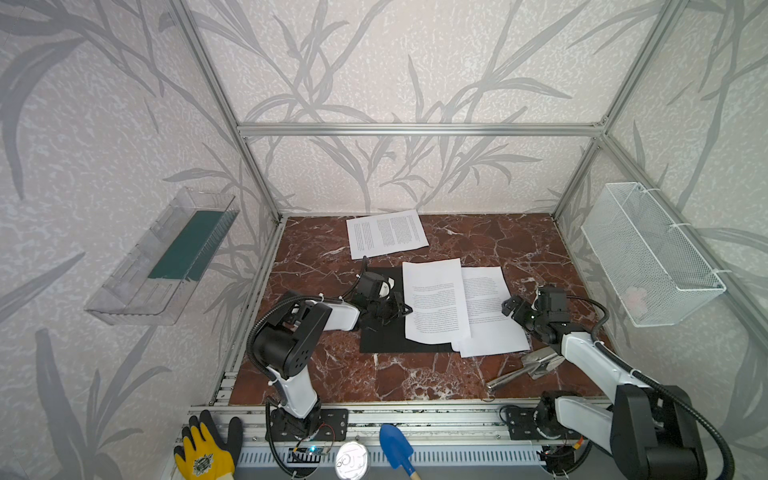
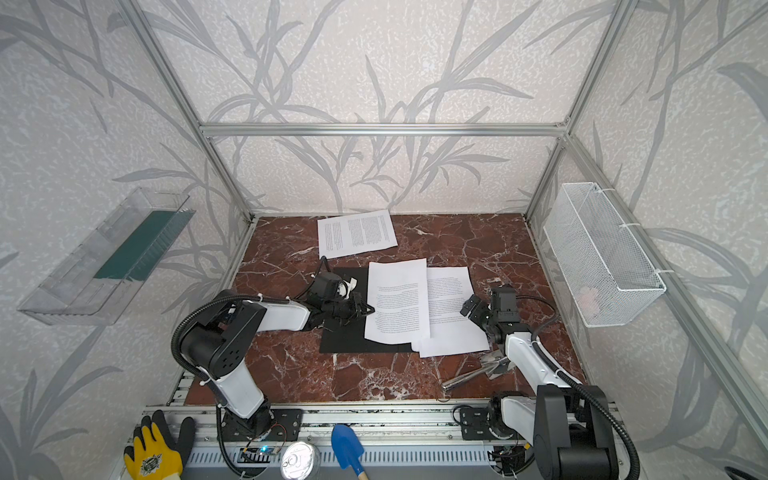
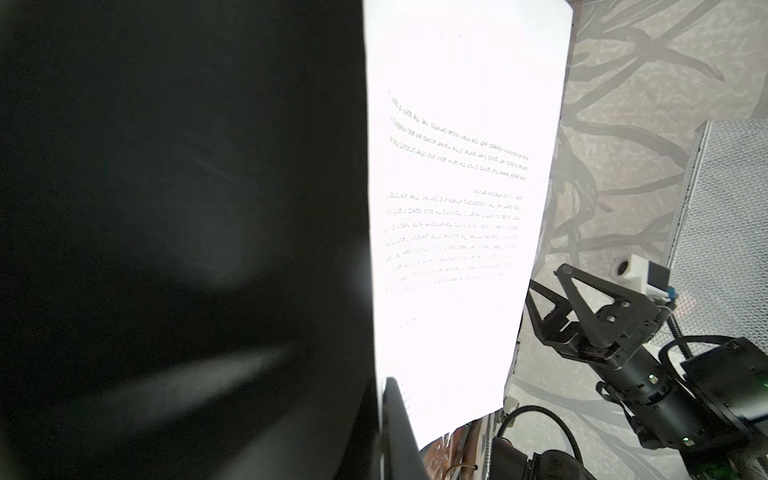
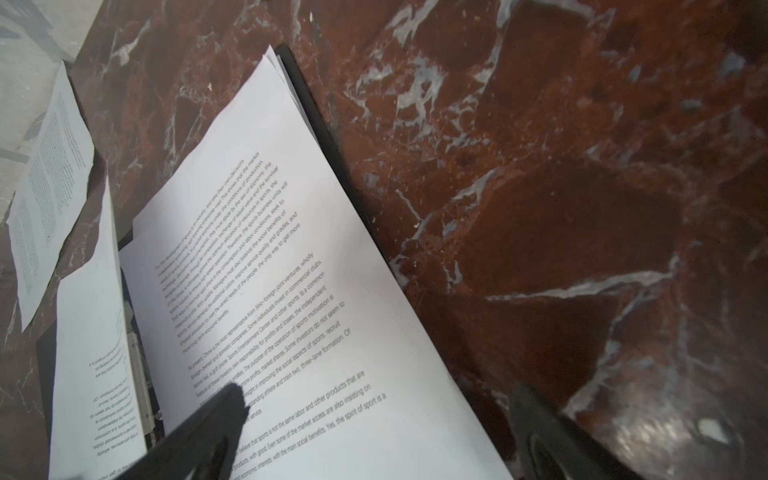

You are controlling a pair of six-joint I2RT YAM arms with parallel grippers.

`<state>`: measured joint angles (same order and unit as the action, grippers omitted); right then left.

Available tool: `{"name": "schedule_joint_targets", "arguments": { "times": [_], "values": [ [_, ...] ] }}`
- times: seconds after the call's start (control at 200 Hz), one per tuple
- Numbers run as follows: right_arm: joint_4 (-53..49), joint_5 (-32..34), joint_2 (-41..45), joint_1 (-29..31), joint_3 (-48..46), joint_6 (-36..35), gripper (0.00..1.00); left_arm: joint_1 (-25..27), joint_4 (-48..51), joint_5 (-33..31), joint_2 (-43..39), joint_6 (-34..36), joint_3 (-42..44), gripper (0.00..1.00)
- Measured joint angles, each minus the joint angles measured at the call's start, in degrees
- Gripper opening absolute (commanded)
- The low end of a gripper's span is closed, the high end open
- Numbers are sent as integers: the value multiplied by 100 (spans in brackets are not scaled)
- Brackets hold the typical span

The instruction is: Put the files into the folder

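Red marble tabletop (image 1: 519,249) | left claw (image 1: 406,309) pinches a lifted sheet (image 1: 434,299), open folder (image 1: 382,336) beneath it | right claw (image 1: 508,306) gapes wide over the stack (image 1: 490,328) | step: filing, seemingly; next likely: lay sheet flat, fetch stray sheet (image 1: 386,232) far beyond.

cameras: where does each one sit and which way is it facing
Top views: high at the front, looking down on the marble table; left gripper, right gripper show.
Left wrist: low over the open folder, facing a white sheet; left gripper shut, right gripper beyond.
Right wrist: above the paper stack, looking down between its open fingers.
Shared: both wrist views show that sheet.
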<state>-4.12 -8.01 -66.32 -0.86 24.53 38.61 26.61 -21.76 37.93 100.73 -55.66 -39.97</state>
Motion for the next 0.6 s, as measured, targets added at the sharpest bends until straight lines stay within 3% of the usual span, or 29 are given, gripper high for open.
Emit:
{"name": "schedule_joint_targets", "arguments": {
  "times": [0.6],
  "values": [
    [433, -667, -343, -7, -28, 339, 99, 0, -195, 127, 0, -138, 9, 0]
  ]
}}
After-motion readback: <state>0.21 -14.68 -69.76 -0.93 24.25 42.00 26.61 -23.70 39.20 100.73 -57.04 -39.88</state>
